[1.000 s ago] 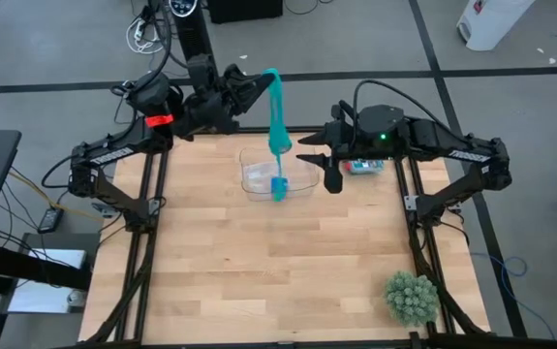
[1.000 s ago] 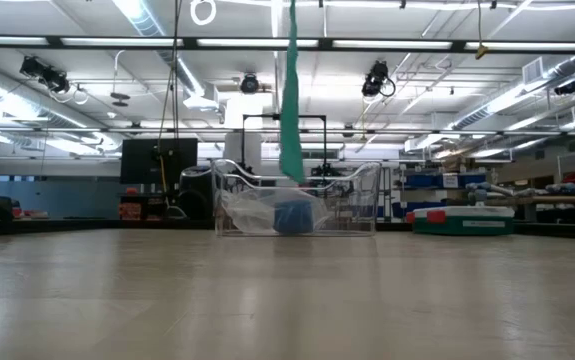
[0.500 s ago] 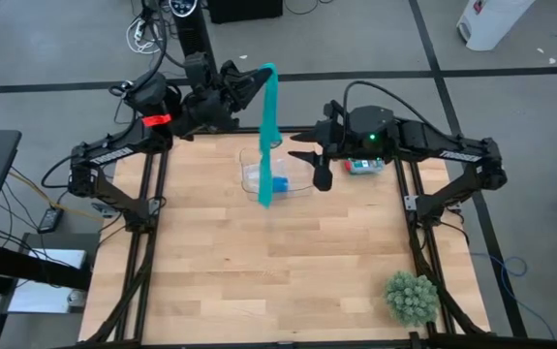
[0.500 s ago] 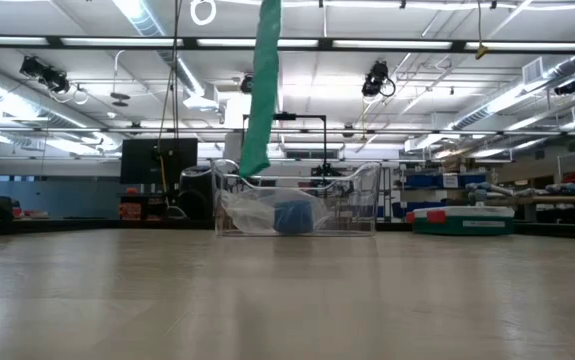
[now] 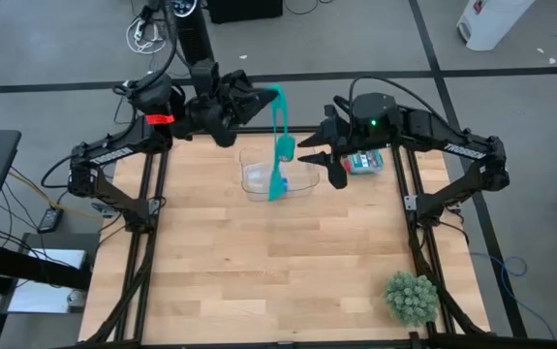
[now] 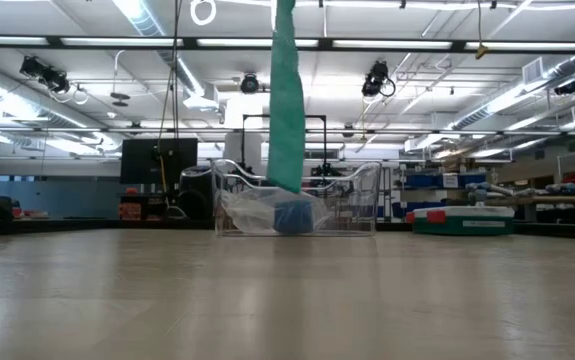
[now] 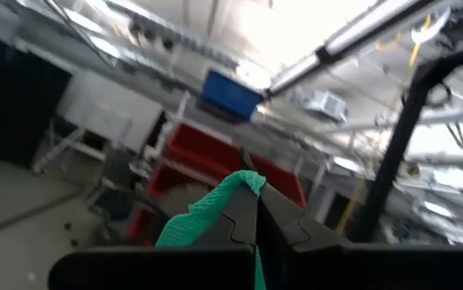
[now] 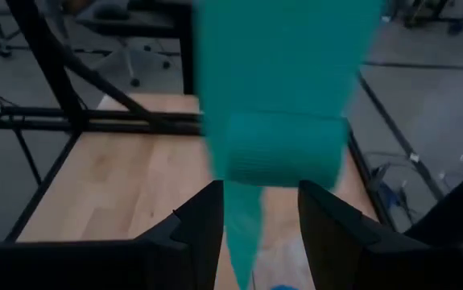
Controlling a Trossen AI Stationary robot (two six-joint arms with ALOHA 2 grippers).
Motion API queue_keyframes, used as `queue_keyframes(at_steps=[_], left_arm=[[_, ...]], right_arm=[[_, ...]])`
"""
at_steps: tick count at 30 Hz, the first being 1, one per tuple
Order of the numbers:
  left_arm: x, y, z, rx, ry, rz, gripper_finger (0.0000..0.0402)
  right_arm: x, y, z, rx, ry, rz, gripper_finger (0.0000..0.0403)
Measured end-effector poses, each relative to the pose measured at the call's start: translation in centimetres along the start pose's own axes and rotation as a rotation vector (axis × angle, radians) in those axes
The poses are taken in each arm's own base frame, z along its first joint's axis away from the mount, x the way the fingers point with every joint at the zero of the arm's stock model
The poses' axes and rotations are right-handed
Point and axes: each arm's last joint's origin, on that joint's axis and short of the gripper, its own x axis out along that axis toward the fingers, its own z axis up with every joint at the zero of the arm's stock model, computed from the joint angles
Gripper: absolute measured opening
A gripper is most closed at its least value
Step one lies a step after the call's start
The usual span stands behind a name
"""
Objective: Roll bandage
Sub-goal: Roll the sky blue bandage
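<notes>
Left gripper pinches the bandage up high; right gripper waits beside, fingers apart. It looks soft and floppy. Grab the swinging end.

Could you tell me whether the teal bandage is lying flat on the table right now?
No, the bandage hangs down as a long strip from above, its lower end over the clear bin.

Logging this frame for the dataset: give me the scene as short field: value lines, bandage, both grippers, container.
bandage: teal ribbon hanging from the left gripper, lower end over the clear container
left gripper: shut on the bandage's top end, raised over the table's far edge
right gripper: open, level with the hanging bandage, fingers short of it, not gripping
clear container: on the table, holds a blue roll
plant: near right corner
</notes>
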Motion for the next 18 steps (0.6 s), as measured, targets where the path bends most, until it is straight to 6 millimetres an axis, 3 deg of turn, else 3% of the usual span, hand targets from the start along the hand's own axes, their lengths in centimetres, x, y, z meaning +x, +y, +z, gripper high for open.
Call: queue_keyframes(at_steps=[10, 18], left_arm=[[-0.08, 0.09, -0.83, -0.065, 0.153, -0.109, 0.0004], [-0.15, 0.20, -0.72, -0.065, 0.178, -0.155, 0.0004]], right_arm=[[-0.69, 0.27, -0.24, -0.084, 0.001, 0.165, 0.0150], [-0.28, 0.45, -0.43, -0.043, -0.001, 0.324, 0.0150]])
